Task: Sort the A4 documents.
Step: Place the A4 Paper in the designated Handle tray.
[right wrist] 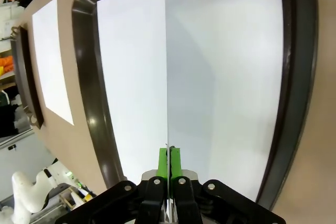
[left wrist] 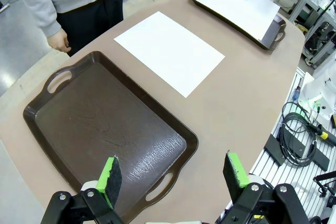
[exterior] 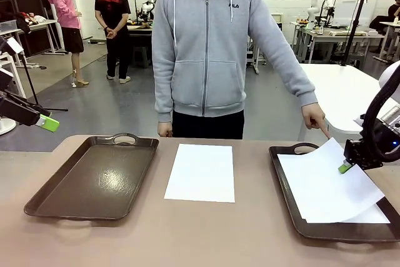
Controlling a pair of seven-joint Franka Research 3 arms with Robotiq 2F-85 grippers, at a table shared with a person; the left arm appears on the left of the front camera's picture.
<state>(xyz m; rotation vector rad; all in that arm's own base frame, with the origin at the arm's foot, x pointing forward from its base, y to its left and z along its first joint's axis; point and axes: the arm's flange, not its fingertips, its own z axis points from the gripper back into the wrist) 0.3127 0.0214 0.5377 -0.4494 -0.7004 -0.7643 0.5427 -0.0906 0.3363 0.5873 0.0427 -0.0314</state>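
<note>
One A4 document [exterior: 201, 172] [left wrist: 170, 51] lies flat on the table between two brown trays. My right gripper [exterior: 345, 167] [right wrist: 168, 163] is shut on the edge of a second sheet [exterior: 325, 182] [right wrist: 166, 77], holding it tilted just over the right tray [exterior: 287, 207] [right wrist: 89, 103]. Another sheet [exterior: 375, 216] [right wrist: 131, 77] lies flat in that tray beneath it. My left gripper [left wrist: 173, 174] [exterior: 47, 122] hovers open and empty above the near end of the empty left tray [exterior: 94, 179] [left wrist: 105, 129], off the table's left side.
A person in a grey hoodie stands at the far edge; one hand [exterior: 314, 115] points a finger down at the right tray's far rim, the other hand [exterior: 164, 129] hangs by the table. Cables [left wrist: 294, 140] lie beyond the table's side.
</note>
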